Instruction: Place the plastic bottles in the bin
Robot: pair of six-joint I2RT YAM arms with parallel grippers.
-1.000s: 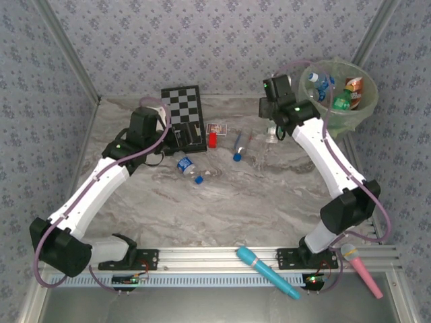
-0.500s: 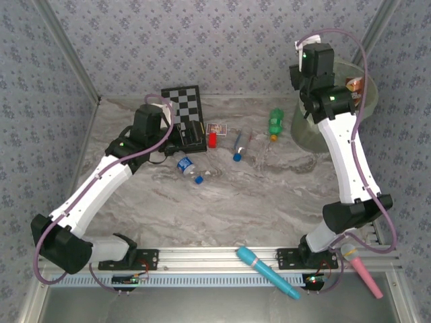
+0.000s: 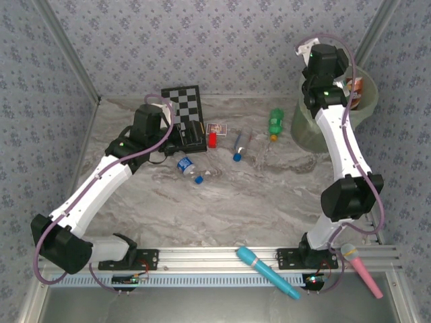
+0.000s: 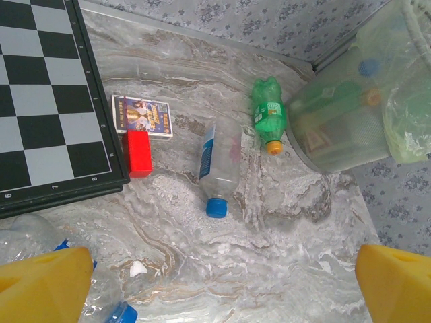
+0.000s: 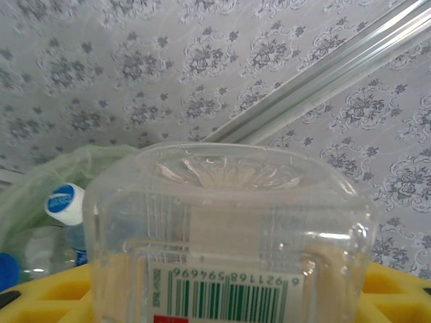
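1 clear bottle (image 5: 229,202) with an upside-down barcode (image 5: 232,299) sits clamped in the right gripper (image 5: 225,276); left gripper (image 4: 219,286) spread wide.

A: The bin (image 3: 303,131) — where does it stand?
B: Far right, upright, lined with a pale green bag. A blue-capped bottle (image 5: 65,202) and a brownish-orange one (image 3: 355,85) lie inside.
A: And the others?
B: A green bottle (image 4: 268,114) lies just beside the bin, orange cap to the near side. A clear one (image 4: 217,165), blue label and cap, lies near it. A crumpled one (image 3: 188,167) lies further left. A square bottle (image 5: 229,229) — clear, barcode showing — sits in the right gripper (image 5: 225,296) by the bin's rim.
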